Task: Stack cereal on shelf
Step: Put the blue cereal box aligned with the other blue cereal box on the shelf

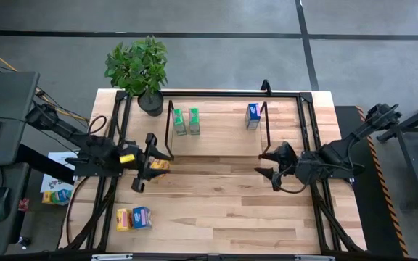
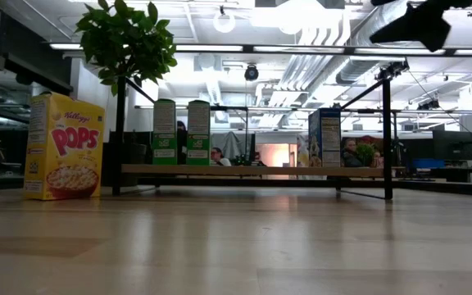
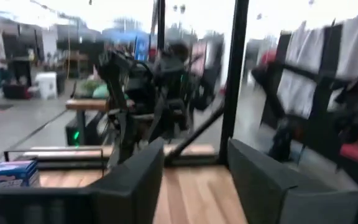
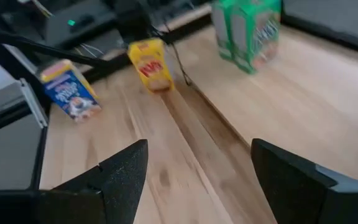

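Observation:
The shelf (image 1: 223, 141) (image 2: 244, 170) stands at the table's far middle, a black rod rack with a wooden floor. Two green cereal boxes (image 1: 186, 122) (image 2: 180, 131) (image 4: 247, 28) stand upright on its left part and a blue box (image 1: 252, 114) (image 2: 326, 137) (image 3: 10, 173) on its right end. A yellow box (image 1: 160, 165) (image 2: 62, 147) (image 4: 149, 62) stands upright on the table left of the shelf. My left gripper (image 1: 145, 162) (image 3: 194, 149) hovers open over it, nothing between its fingers. My right gripper (image 1: 271, 170) (image 4: 197, 155) is open, raised off the table near the shelf's right end.
A yellow box (image 1: 124, 217) and a blue box (image 1: 141, 217) (image 4: 70, 93) lie on the table's near left. A potted plant (image 1: 140, 69) (image 2: 125, 37) stands at the far left corner. A black frame (image 1: 307, 145) runs round the table's edge. Bare wood fills the near middle.

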